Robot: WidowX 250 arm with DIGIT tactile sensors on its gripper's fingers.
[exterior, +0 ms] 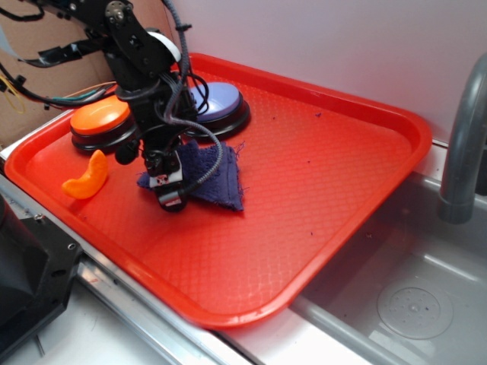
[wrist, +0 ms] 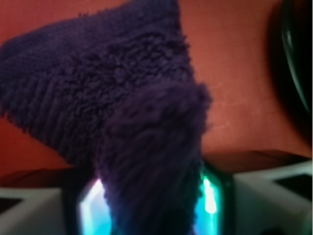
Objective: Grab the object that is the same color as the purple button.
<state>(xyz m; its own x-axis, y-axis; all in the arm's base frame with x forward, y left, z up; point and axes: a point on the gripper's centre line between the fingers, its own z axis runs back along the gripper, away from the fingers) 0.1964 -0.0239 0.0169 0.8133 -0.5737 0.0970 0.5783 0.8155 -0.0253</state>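
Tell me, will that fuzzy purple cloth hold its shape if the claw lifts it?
Probably not. The purple cloth looks like soft terry, and a fold of it already bunches between the gripper fingers in the wrist view, so it would likely droop. It looks light, and its fuzzy pile should resist slipping.

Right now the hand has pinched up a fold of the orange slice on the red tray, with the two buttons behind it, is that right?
Not quite. The hand has pinched a fold of the dark purple cloth, not the orange slice, which lies untouched to the side. The wrist view shows the fuzzy purple fold between the fingers. The rest stands: it is on the red tray, with the orange button and purple button behind.
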